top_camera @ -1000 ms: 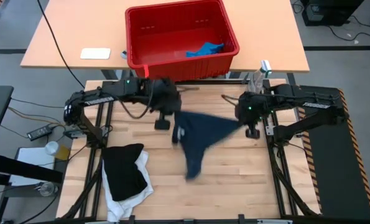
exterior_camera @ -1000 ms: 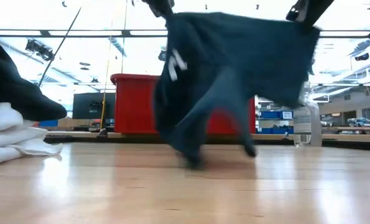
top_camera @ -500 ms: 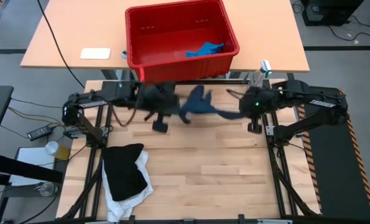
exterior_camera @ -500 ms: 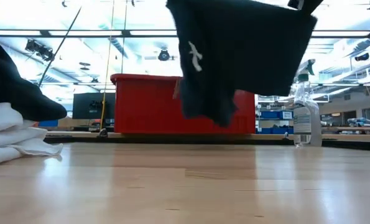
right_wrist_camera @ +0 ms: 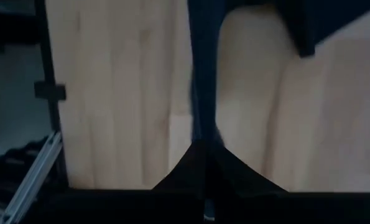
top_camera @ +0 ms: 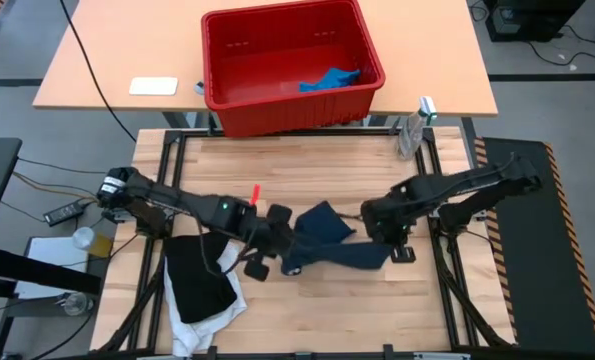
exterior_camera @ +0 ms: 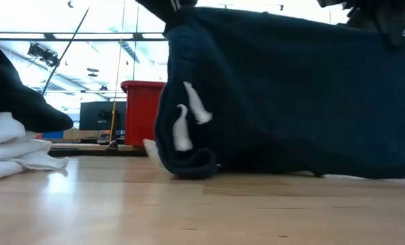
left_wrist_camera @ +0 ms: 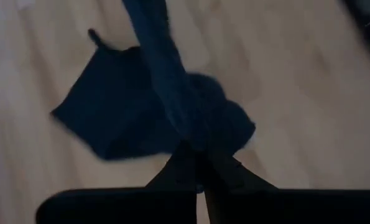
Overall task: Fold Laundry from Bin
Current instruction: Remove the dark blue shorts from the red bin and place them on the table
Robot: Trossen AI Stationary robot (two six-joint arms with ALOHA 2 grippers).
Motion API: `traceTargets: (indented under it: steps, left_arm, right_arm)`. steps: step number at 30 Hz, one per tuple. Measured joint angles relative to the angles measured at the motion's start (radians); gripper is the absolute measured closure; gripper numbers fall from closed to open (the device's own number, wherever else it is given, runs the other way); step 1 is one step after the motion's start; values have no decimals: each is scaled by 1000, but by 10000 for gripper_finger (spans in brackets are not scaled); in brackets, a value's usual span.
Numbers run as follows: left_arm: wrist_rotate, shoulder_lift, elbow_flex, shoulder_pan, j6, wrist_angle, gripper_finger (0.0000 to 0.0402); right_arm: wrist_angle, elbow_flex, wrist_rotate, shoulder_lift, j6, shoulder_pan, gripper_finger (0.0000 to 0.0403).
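At lower centre of the high view, both grippers, left (top_camera: 277,243) and right (top_camera: 374,226), pinch the navy garment (top_camera: 325,240) with clamped fingers, stretching it to lay it flat on the worktop (top_camera: 307,300).

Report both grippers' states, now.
Left gripper: shut on the dark navy garment.
Right gripper: shut on the same garment.

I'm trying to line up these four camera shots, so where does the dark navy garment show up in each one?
High view: navy garment at table centre, stretched between both claws.
Low view: fills the right and middle, white tag on its left edge.
Left wrist view: runs from the shut left claw outward.
Right wrist view: narrow strip rising from the shut right claw.
Shared landmark: the wooden tabletop.
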Motion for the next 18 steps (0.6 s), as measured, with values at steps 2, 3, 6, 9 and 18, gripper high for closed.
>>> traceTargets:
  steps: [2, 3, 6, 9, 18]
  left_arm:
    - [16, 0, -15, -19, -2, 54, 395]
    - [23, 3, -23, -26, -6, 88, 395]
    - [48, 13, -53, -33, -20, 146, 395]
    - [53, 30, -85, -28, -97, 147, 395]
    - [101, 46, -176, -30, -203, 249, 395]
  right_arm:
    - [7, -6, -8, 25, 2, 28, 389]
    - [9, -6, -8, 37, 1, 39, 388]
    - [14, -7, 8, 73, -28, 58, 384]
    - [19, -7, 60, 104, -39, 53, 384]
    - [98, -7, 233, 209, -60, 9, 386]
